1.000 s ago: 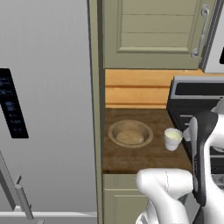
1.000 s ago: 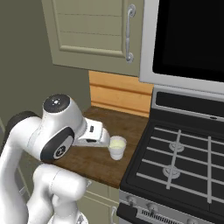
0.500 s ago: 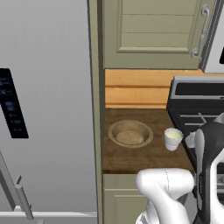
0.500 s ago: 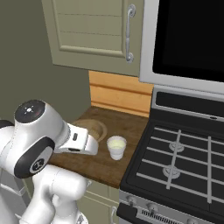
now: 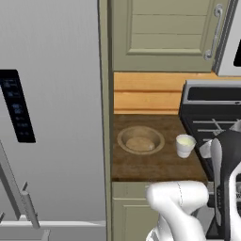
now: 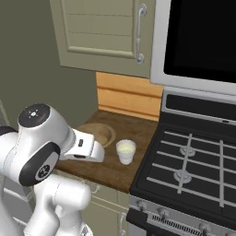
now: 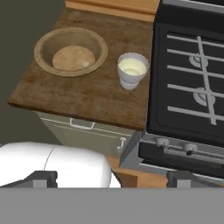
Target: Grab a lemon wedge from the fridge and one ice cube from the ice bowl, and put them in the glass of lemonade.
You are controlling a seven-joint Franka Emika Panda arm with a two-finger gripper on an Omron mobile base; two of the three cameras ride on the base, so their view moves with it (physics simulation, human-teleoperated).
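hand view: jaws spread, empty, well short of ice bowl (image 7: 71, 51) and glass of lemonade (image 7: 132, 70).

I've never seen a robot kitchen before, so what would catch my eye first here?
Probably the bulky white robot arm rising in the foreground. Behind it, on a small dark wooden counter, a shallow tan ice bowl sits beside a little glass of lemonade, squeezed between the tall grey fridge and a black stove.

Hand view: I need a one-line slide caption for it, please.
Open gripper looks down at the ice bowl beside the glass of lemonade on a wooden counter, next to the stove.
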